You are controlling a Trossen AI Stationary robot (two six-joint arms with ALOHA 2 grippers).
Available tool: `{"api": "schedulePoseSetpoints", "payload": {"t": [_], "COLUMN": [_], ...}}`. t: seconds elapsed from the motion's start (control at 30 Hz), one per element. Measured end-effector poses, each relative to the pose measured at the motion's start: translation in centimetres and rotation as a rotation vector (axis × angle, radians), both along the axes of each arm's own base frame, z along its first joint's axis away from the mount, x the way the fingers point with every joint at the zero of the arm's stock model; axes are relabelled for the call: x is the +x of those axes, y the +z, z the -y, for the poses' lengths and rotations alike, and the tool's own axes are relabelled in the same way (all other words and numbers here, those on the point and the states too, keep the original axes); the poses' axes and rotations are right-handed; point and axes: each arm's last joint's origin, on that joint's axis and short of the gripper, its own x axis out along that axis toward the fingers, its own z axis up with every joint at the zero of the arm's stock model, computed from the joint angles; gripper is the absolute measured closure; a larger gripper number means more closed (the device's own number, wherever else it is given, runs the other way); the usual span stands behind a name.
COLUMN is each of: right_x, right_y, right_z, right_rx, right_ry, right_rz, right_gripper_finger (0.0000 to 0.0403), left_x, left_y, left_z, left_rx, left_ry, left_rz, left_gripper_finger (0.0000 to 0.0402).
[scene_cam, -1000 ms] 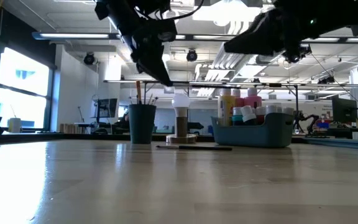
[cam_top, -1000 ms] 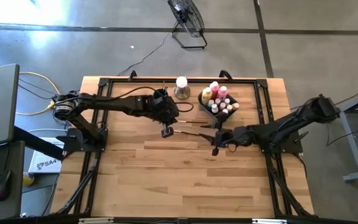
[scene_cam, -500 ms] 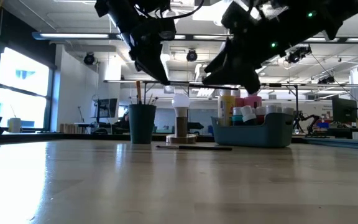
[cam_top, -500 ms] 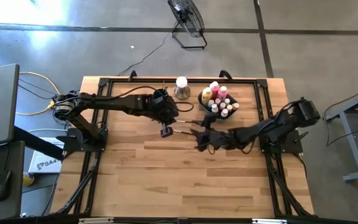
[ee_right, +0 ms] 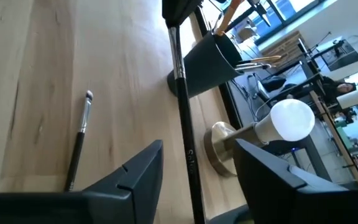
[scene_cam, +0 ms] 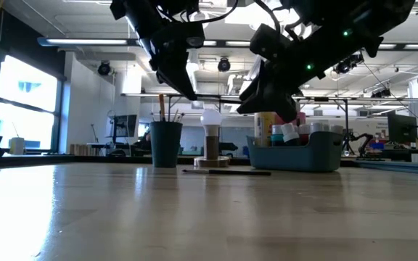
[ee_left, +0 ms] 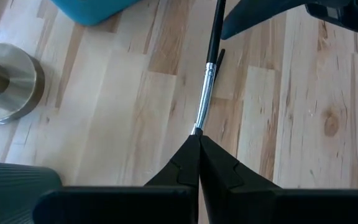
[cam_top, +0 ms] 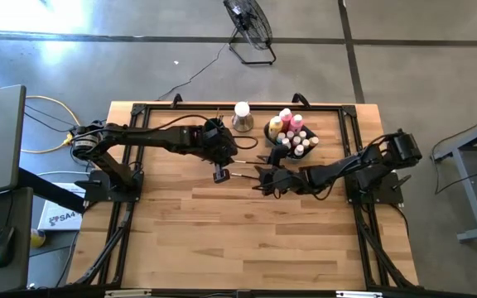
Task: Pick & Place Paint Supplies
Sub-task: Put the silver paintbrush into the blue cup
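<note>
Since a second ago, your right gripper has dropped a little and turned near the middle of the bench, and it now hangs above the boards with its jaws about half open. Your left gripper hovers nearby toward the far edge, its jaws pressed together on the tip of a thin dark-handled brush, which sticks out level toward the right gripper. A second brush lies flat on the bench below them. The paint bottles stand in the grey-blue bin near the far edge, beside a dark cup.
</note>
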Motion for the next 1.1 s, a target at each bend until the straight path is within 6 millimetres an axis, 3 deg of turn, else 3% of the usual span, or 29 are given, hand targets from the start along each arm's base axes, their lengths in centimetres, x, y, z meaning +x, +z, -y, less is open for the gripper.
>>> {"api": "schedulePoseSetpoints", "payload": {"t": [0.4,1.1], "right_x": [-0.01,-0.02], "right_y": [-0.04,-0.06], "right_z": [-0.03,-0.03], "right_rx": [0.005,0.005], "right_ry": [0.006,0.006], "right_rz": [-0.003,-0.005], "right_gripper_finger": [0.0292,0.0365], "left_x": [0.0,0.0], "left_y": [0.0,0.0], "left_z": [0.01,0.02], "left_rx": [-0.003,-0.006], "left_ry": [-0.002,-0.004], "left_rz": [0.0,0.0], "left_gripper_finger": [0.0401,0.0401]}}
